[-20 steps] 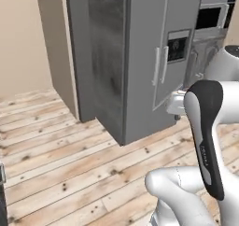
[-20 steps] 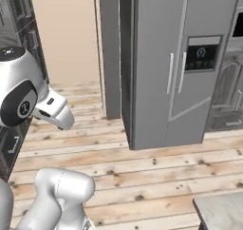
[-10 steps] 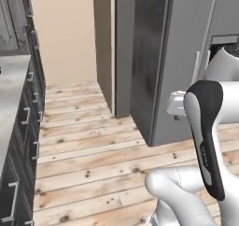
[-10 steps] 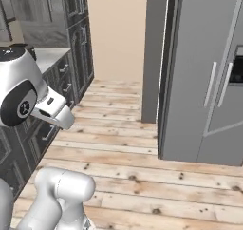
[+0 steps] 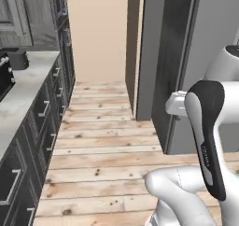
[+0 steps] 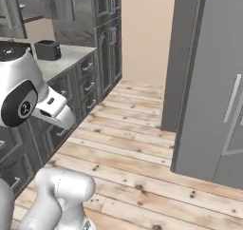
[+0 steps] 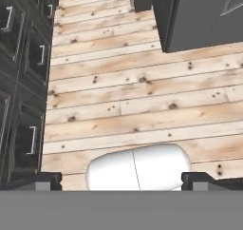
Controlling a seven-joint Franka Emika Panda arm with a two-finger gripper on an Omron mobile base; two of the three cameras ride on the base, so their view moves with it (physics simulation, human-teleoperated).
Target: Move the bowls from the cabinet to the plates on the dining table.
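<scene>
Left base view, L to R: grey tabletop [image 5: 23,87] edge runs along 9 o'clock over dark drawer fronts [image 5: 44,122]; cabinet [image 5: 16,15] w/ panelled door at 10 o'clock. Wood floor [image 5: 102,141] open thru the middle, up to beige wall [image 5: 95,31] at 12. Fridge [image 5: 186,57] corner juts in at 2 o'clock. Hand view: pincer [image 7: 121,179] wide open, tips far apart, gripping nothing, over bare floor boards.

Counter [image 5: 28,87] with drawers [image 5: 44,122] left; fridge [image 6: 213,81] right; floor [image 5: 102,141] between; toaster [image 6: 47,49] on counter.
</scene>
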